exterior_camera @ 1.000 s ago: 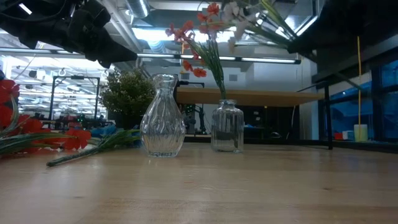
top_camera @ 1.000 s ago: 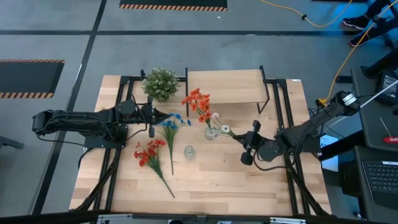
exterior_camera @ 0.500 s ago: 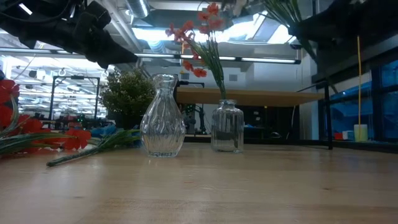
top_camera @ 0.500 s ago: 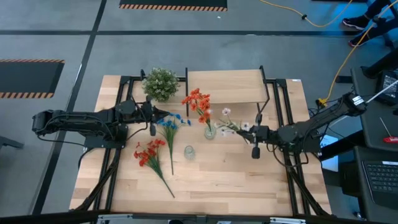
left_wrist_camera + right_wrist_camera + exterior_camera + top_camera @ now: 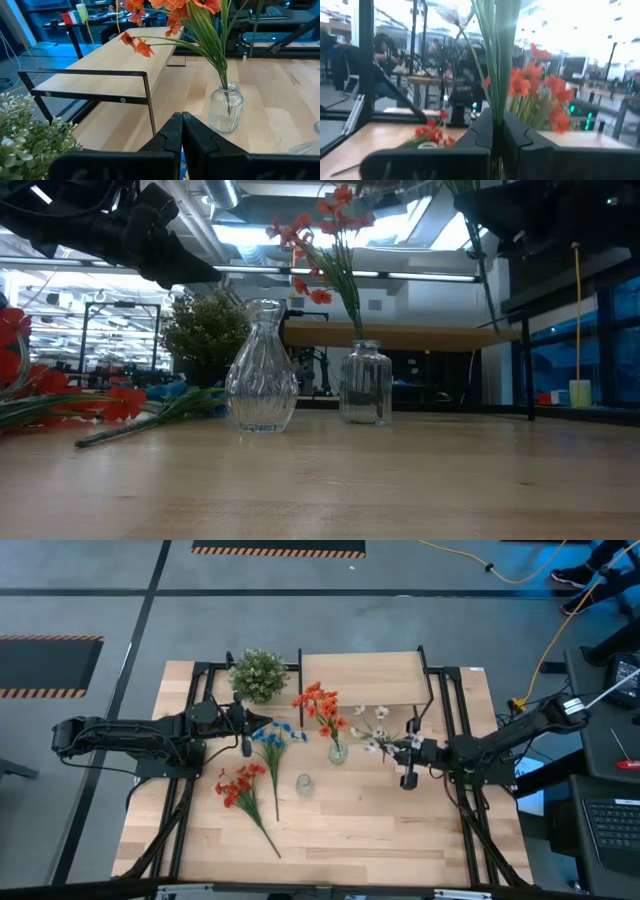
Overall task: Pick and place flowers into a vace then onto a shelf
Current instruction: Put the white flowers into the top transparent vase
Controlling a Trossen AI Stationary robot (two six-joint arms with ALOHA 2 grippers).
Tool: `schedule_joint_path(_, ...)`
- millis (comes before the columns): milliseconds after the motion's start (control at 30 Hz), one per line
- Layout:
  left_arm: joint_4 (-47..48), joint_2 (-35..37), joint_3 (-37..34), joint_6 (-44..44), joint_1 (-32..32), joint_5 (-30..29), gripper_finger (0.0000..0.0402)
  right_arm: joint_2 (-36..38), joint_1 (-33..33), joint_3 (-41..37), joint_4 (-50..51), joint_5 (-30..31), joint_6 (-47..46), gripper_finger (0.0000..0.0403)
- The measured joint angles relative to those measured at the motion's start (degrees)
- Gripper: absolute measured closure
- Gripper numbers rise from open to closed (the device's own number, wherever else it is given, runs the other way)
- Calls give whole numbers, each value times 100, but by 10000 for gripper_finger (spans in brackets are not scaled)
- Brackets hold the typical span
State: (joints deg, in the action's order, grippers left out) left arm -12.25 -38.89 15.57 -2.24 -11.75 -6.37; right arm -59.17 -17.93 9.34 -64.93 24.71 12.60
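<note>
I am seeing the pale white-green spray point(image 5: 378, 733) hanging in the air just right of the glass vase point(image 5: 337, 752), its stem pinched in my right claw point(image 5: 412, 747), whose arm is reaching in high from the worktop's point(image 5: 340, 830) right edge. One red-orange spray point(image 5: 318, 707) is standing in that vase. My left claw point(image 5: 262, 724) is waiting closed, empty, left of the vase, above the blue spray point(image 5: 272, 740).

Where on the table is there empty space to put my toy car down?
The wooden tabletop is bare along the near edge, in front of the empty vase and right of the red flowers lying flat. The shelf top is bare too. It is crowded mid-table around the vase with red flowers, the blue flowers and both grippers.
</note>
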Motion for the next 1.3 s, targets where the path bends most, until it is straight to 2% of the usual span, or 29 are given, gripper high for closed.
schedule_joint_path(200, 0, 0, 0, 0, 0, 0, 398, -991, 247, 4, -1788, -671, 717, 391)
schedule_joint_path(400, 0, 0, 0, 0, 2, 0, 398, -2044, 550, 334, -2492, -750, 737, 391)
schedule_joint_path(567, 1, 0, 0, -1, 0, 1, 398, -2608, 778, 837, -2513, -823, 977, 391)
schedule_joint_path(767, 30, 0, 0, -2, 1, 2, 398, -2694, 804, 1084, -2522, -1242, 1159, 395)
schedule_joint_path(1067, 48, 0, 0, 0, 1, 2, 398, -2663, 885, 1076, -2498, -1248, 1309, 397)
schedule_joint_path(1300, 53, -2, 0, 85, 0, 39, 398, -2648, 1129, 843, -2512, -1733, 586, 398)
